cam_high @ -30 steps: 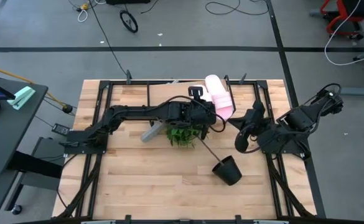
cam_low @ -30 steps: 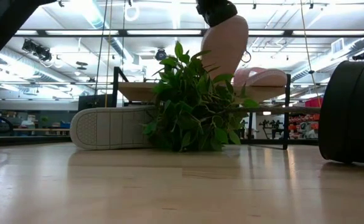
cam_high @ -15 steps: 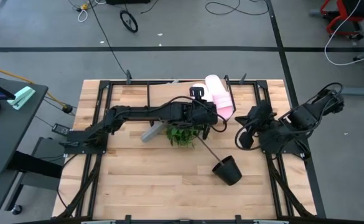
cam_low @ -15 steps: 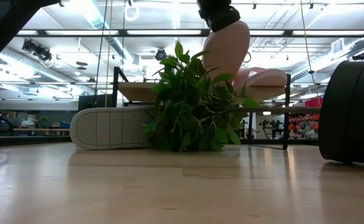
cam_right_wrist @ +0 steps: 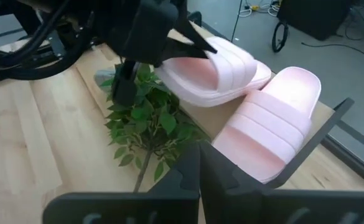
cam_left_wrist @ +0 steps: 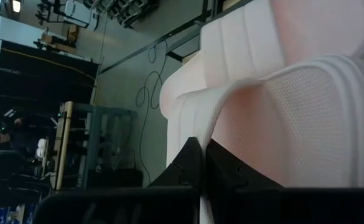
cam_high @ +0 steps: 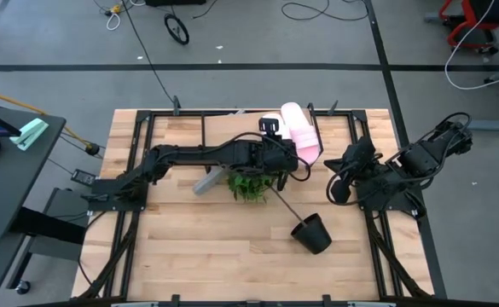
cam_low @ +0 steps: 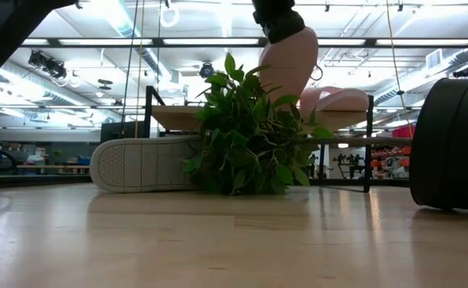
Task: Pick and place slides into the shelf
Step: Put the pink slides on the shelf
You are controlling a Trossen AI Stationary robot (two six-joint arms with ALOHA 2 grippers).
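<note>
The left tool point(cam_right_wrist: 194, 38) is clenched on a pink slide point(cam_right_wrist: 210, 73), holding it above the shelf point(cam_low: 178, 118) beside another pink slide point(cam_right_wrist: 272, 124). The right tool point(cam_high: 338, 189), pinched closed and empty, hangs over the surface point(cam_high: 198, 247) near the plant point(cam_high: 251, 185).

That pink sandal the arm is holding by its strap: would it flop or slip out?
The pink sandal probably stays stiff: pinched by the left gripper at its strap edge, it keeps its shape in the air. It looks light, thick and foamy. With so thin a grip it might swing or twist. The ribbed strap should help against slipping.
</note>
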